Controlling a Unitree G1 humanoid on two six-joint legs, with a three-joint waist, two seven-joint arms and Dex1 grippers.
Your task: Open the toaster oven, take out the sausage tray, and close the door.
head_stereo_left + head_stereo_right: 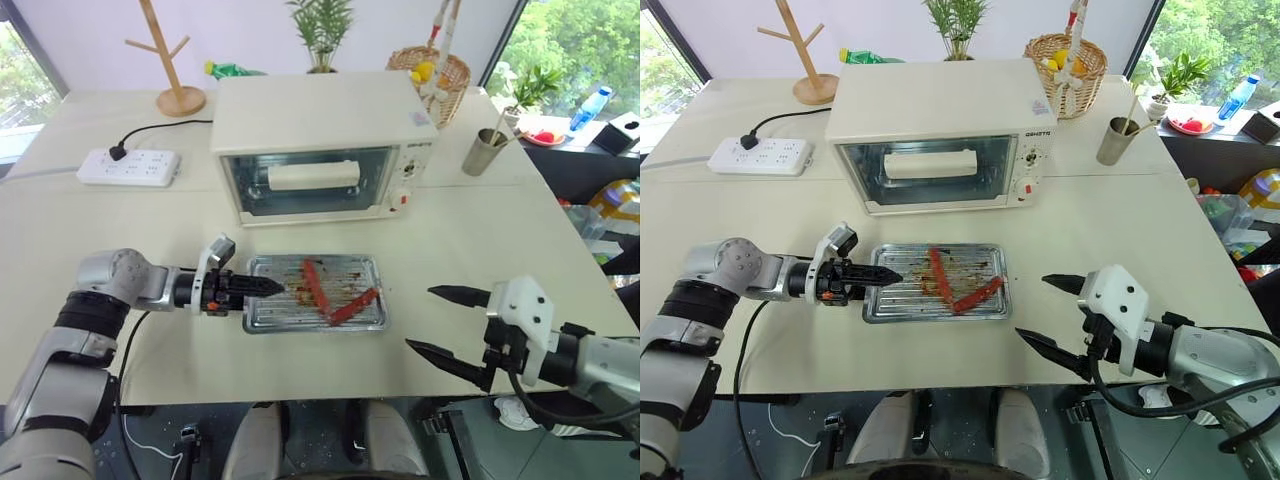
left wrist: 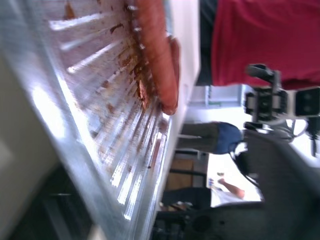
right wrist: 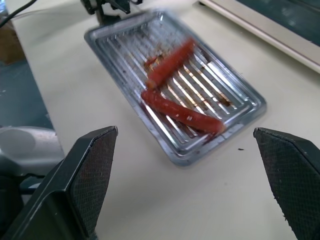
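We see the sausage tray [image 1: 315,293] lying flat on the table [image 1: 480,250], just in front of the toaster oven [image 1: 325,145], whose door [image 1: 310,180] is shut with its cream bar handle showing across the glass. Two red sausages [image 1: 330,292] lie on the tray's rack, one crossing toward the other.

Our left gripper [image 1: 262,287] reaches in level from the tray's left end, its black fingertips over the tray's left rim. From the head views its fingers look close together, and we cannot tell whether they pinch the rim or only rest at it.

Our right gripper [image 1: 450,325] hangs off the tray's right side, near the table's front edge and apart from the tray. Its two fingers [image 3: 92,175] stand spread wide with nothing between them, and the tray lies beyond the gap.
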